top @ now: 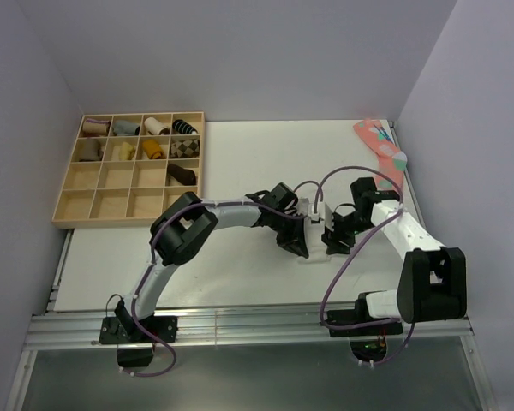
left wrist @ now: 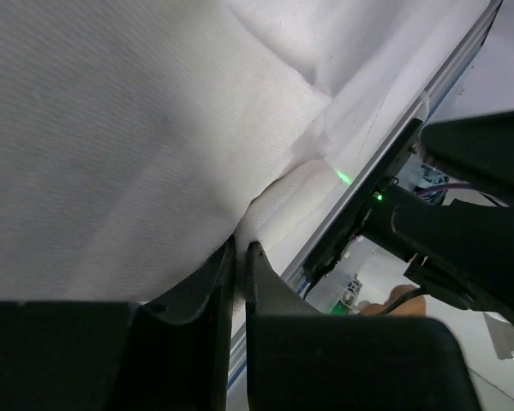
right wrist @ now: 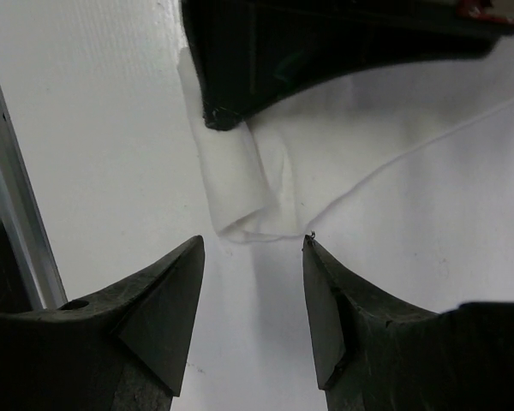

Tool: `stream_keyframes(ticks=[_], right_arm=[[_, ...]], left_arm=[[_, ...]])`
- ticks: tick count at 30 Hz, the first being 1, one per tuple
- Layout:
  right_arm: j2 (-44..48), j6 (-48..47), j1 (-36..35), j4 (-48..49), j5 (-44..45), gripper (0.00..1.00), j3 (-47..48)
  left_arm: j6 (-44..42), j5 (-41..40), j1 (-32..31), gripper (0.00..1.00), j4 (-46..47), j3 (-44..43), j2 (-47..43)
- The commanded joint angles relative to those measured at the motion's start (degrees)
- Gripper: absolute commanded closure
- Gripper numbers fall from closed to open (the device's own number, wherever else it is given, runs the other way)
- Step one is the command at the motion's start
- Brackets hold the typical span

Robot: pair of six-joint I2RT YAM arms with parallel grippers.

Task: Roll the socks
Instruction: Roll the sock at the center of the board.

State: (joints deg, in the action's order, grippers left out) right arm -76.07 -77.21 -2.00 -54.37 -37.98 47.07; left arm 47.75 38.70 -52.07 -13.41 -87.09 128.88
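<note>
A white sock (top: 313, 235) lies on the white table between my two grippers, hard to tell from the surface. My left gripper (top: 295, 246) is shut on a folded edge of the white sock (left wrist: 274, 201), its jaws pinching the fabric. My right gripper (top: 334, 240) is open and empty; in the right wrist view its fingertips (right wrist: 188, 257) stand just short of the sock's rolled end (right wrist: 244, 193), with the left gripper's black finger above it. A pink patterned sock (top: 383, 147) lies at the far right edge of the table.
A wooden compartment tray (top: 133, 171) at the far left holds several rolled socks in its upper cells. The table's metal rail (top: 240, 330) runs along the near edge. Walls close in at the left and right.
</note>
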Motion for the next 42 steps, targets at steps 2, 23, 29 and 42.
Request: stream_keyframes(ticks=[2,23,29,42], right_arm=[[-0.1,-2.7,-3.1,-0.5,0.6,0.43,-0.9],[0.0,0.7,-12.7,10.6,7.0,0.42,-6.6],[-1.5,0.7,-13.9,10.6,8.8,0.43,-6.7],[-6.5,3.3,-16.1,11.5,12.2,0.49,-5.1]], left_arm=[[0.2,-2.2,0.9,1.0,-6.8,-0.6,4.3],[-0.7,-1.3,2.5,1.0,-8.8,-3.1,5.9],[-0.6,-0.8,2.9,1.0,-8.7,-3.2,5.9],[1.0,1.1,3.6,1.0,-6.1,-2.1,5.2]])
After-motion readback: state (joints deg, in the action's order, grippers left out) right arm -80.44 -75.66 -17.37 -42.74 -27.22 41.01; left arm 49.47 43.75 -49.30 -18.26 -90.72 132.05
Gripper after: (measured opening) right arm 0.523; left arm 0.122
